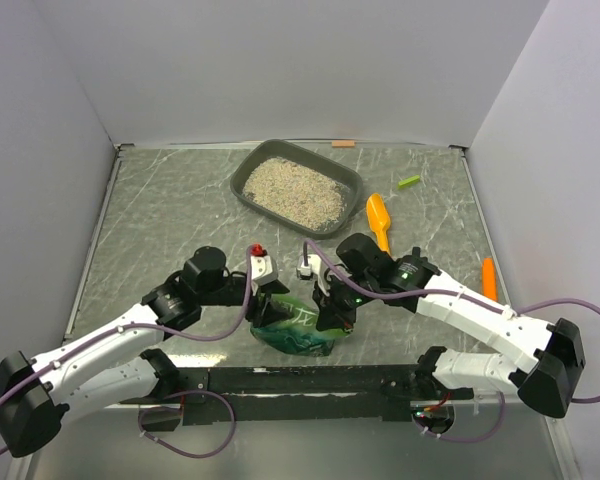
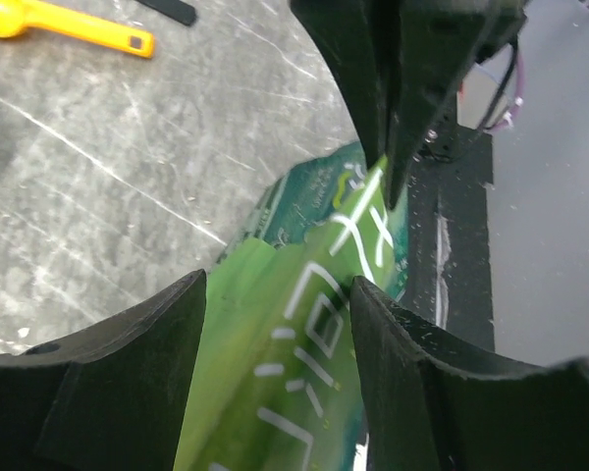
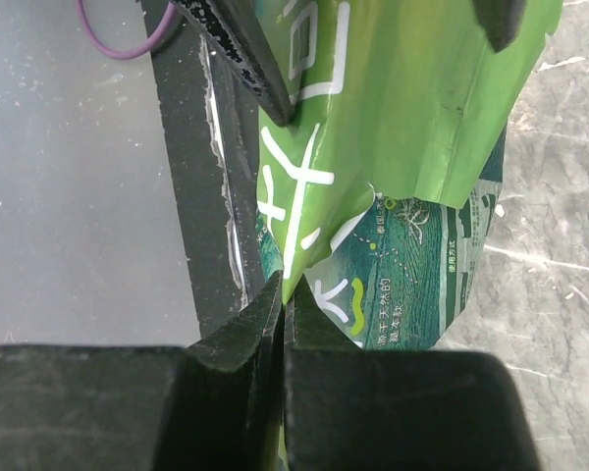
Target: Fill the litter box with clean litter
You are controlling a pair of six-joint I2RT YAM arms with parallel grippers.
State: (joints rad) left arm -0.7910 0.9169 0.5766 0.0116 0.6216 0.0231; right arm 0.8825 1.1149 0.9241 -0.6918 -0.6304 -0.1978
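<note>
The dark-grey litter box (image 1: pixel 248 172) stands at the back centre and holds a bed of beige clean litter (image 1: pixel 295 190). A green glossy bag (image 1: pixel 298 335) with white characters lies near the front edge between both grippers. My right gripper (image 1: pixel 332 312) is shut on a folded edge of the bag (image 3: pixel 402 118), fingers pressed together (image 3: pixel 283 289). My left gripper (image 1: pixel 273 305) is open, its fingertips (image 2: pixel 191 294) standing on either side of the bag (image 2: pixel 285 353), which fills the gap (image 2: pixel 280 285). Whether they touch the bag is unclear.
An orange scoop (image 1: pixel 379 220) lies right of the litter box and shows in the left wrist view (image 2: pixel 59 22). A small green piece (image 1: pixel 409 182) and an orange piece (image 1: pixel 489 278) lie at the right. A black rail (image 1: pixel 310 380) runs along the front edge.
</note>
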